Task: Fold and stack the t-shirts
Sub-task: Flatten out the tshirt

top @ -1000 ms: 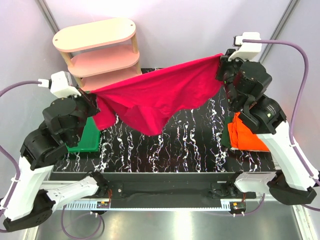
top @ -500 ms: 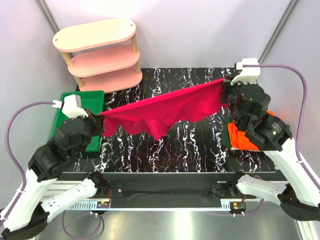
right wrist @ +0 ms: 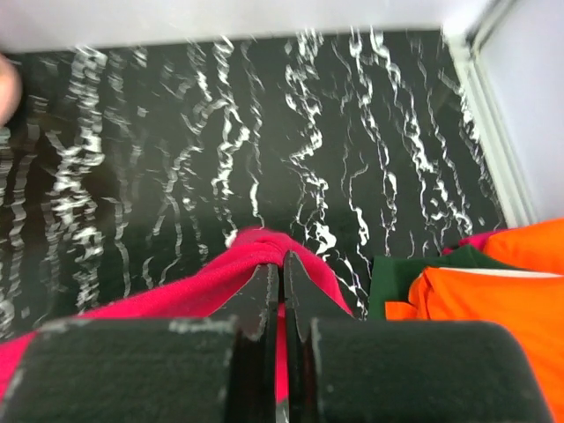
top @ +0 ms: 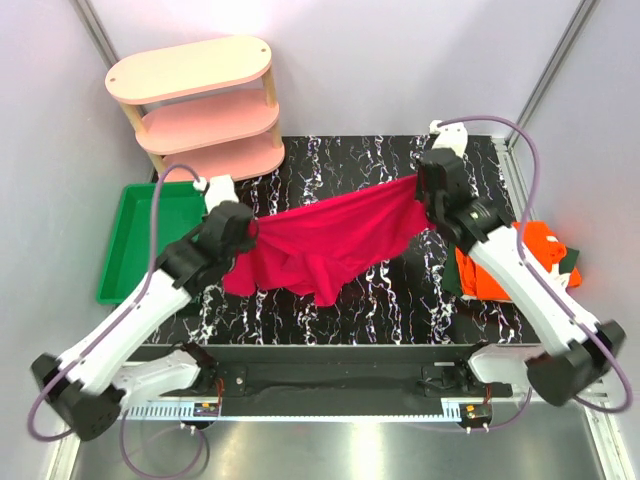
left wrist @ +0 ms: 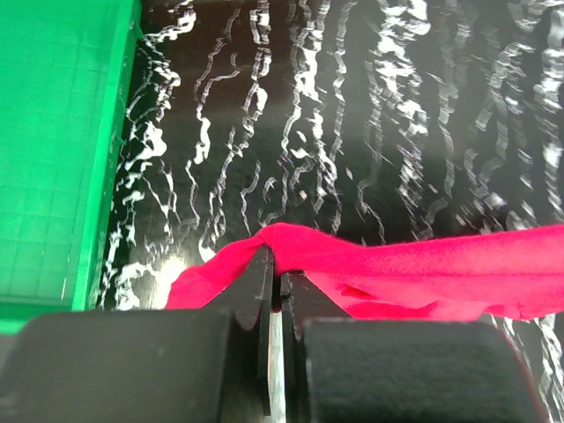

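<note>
Wrist views: left gripper (left wrist: 275, 280) and right gripper (right wrist: 282, 273) clenched on the crimson t-shirt (top: 330, 245); only overhead shows it sagging between them.

dark green shirt (right wrist: 407, 273) mostly hidden, orange shirt (right wrist: 502, 304) cropped

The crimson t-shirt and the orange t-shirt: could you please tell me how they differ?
The crimson t-shirt hangs stretched between the left end effector and the right end effector; the orange t-shirt lies unheld at the right edge of the table. The crimson one is spread and sagging; the orange one is compact, atop a dark green shirt. Both are cloth shirts.
</note>
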{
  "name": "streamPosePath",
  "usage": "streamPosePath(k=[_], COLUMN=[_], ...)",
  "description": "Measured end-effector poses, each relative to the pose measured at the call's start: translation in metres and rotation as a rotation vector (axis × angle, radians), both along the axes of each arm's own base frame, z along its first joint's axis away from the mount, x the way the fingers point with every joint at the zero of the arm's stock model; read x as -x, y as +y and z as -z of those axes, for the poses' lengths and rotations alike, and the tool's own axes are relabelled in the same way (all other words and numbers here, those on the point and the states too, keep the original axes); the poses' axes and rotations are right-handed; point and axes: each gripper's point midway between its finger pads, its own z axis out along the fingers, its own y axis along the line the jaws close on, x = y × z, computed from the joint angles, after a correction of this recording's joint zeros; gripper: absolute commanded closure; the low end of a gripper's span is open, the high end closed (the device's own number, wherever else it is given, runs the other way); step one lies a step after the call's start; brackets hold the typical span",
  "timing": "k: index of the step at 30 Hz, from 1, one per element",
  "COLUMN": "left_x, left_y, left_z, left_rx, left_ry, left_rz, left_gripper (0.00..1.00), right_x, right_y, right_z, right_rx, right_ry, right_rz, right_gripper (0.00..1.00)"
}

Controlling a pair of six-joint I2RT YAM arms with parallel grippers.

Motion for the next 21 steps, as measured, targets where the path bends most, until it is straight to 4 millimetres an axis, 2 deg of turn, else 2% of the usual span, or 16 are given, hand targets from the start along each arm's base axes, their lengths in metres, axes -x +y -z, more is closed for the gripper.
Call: streamPosePath(k=[7,12,16,21], left_x=[-0.063,-0.107,-0.146,-0.193], left_y=[0.005,0.006,-0.001,-0.009], left_z=[0.044,0.081,0.095,0.108], left_rx=[-0.009,-0.007,-0.003,0.022], left_ry=[0.074,0.155,0.18,0.194], left_rz=[-0.087,-0.114,-0.107,-0.104], left_gripper=[1.0,1.0,1.0,1.0], right_x=[-0.059,-0.114,-0.151,-0.193], right_y=[-0.012,-0.02,-0.027,-0.036], right_z=[0.053,0.083,0.108,0.129], right_rx=[-0.002,-0.042,-0.06,-0.079], right_ry=[0.109,0.156,0.191,0.206], right_rz=[0.083,0.138,0.167,0.195], right_gripper=[1.0,1.0,1.0,1.0])
